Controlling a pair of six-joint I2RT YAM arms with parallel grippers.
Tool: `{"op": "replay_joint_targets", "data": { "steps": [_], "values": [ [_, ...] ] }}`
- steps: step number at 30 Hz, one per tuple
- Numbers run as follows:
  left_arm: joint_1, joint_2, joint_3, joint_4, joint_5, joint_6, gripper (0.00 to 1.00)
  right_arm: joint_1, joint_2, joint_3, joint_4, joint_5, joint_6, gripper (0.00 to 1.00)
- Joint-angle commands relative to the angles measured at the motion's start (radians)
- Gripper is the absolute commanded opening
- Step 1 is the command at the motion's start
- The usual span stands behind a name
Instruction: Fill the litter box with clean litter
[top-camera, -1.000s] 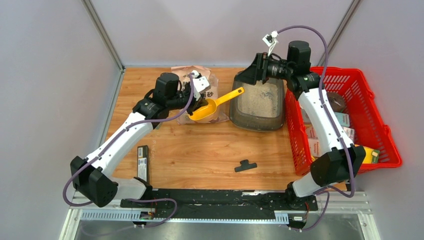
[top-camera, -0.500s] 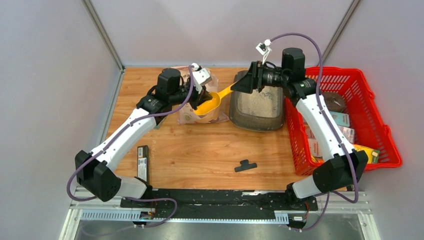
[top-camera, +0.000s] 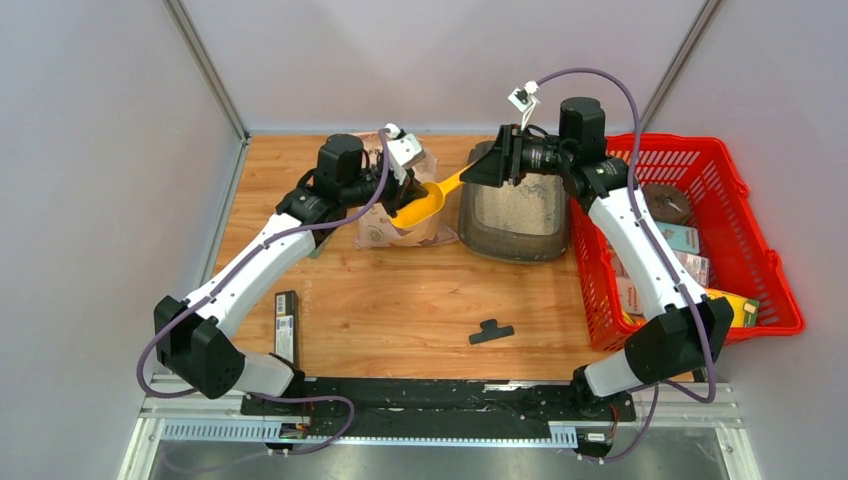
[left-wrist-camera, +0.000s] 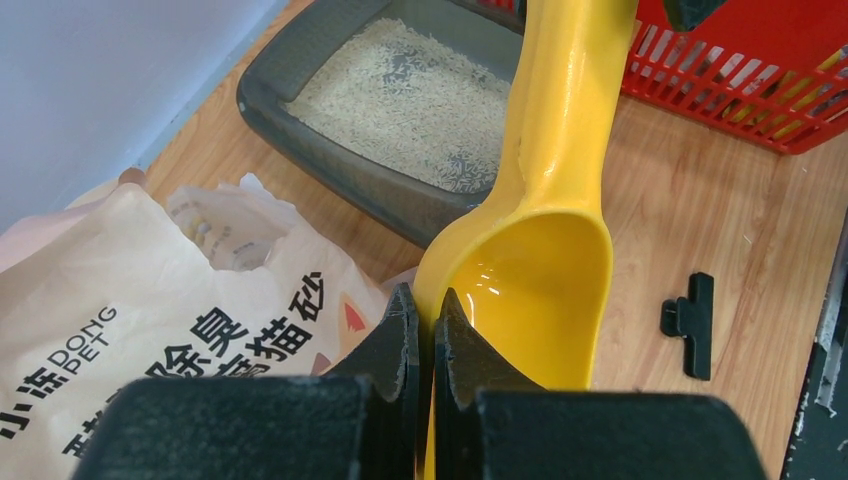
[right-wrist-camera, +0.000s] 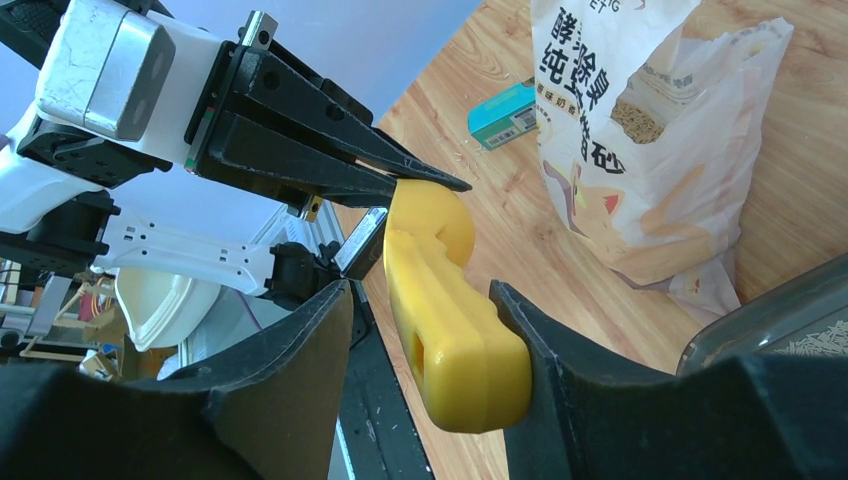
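Observation:
The dark grey litter box stands at the back middle, with pale clean litter covering its floor; both show in the left wrist view, litter. My left gripper is shut on the rim of the empty yellow scoop, held over the pink-white litter bag. My right gripper is open, its jaws on either side of the scoop's handle end, which lies against one finger with a gap to the other.
A red mesh basket with several packages stands right of the litter box. A black T-shaped piece and a flat black bar lie on the near table. A teal box lies by the bag.
My left gripper held the scoop nearly still over the bag. My right gripper moved slightly to the scoop's handle end.

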Motion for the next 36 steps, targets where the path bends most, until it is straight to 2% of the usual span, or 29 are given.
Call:
{"op": "replay_joint_targets", "data": {
  "steps": [1,4,18,21,23,24,25,26,27,30,33,36],
  "values": [
    [0.003,0.011,0.049,0.045,0.025,-0.020,0.00,0.010,0.007,0.021,0.044,-0.017,0.007,0.56],
    [0.003,0.022,0.052,0.065,0.039,-0.061,0.00,0.013,0.006,0.016,0.071,-0.008,0.018,0.56],
    [0.003,0.054,0.059,0.106,0.049,-0.147,0.00,0.032,0.027,0.033,0.105,0.035,0.015,0.46],
    [0.003,0.054,0.057,0.102,0.050,-0.143,0.00,0.032,0.030,0.039,0.105,0.040,0.011,0.39],
    [0.003,0.055,0.058,0.105,0.047,-0.143,0.00,0.033,0.035,0.039,0.109,0.034,0.011,0.22],
    [0.003,0.057,0.062,0.100,0.042,-0.141,0.07,0.032,0.036,0.042,0.111,0.031,0.006,0.14],
    [0.003,0.057,0.065,0.098,0.035,-0.138,0.17,0.032,0.035,0.044,0.110,0.032,0.003,0.00],
    [0.003,0.055,0.069,0.092,0.029,-0.130,0.26,0.030,0.035,0.056,0.106,0.038,-0.003,0.00],
    [0.005,0.052,0.080,0.073,0.015,-0.118,0.41,0.029,0.041,0.065,0.099,0.045,-0.006,0.00],
    [0.049,0.029,0.113,0.036,0.024,-0.080,0.56,0.016,0.056,0.128,0.073,0.058,-0.038,0.00],
    [0.149,0.017,0.187,-0.027,0.073,-0.052,0.63,-0.010,0.075,0.207,0.024,0.089,-0.098,0.00],
    [0.254,0.037,0.287,-0.116,0.117,0.040,0.71,-0.037,0.096,0.255,-0.009,0.149,-0.144,0.00]
  ]
}}
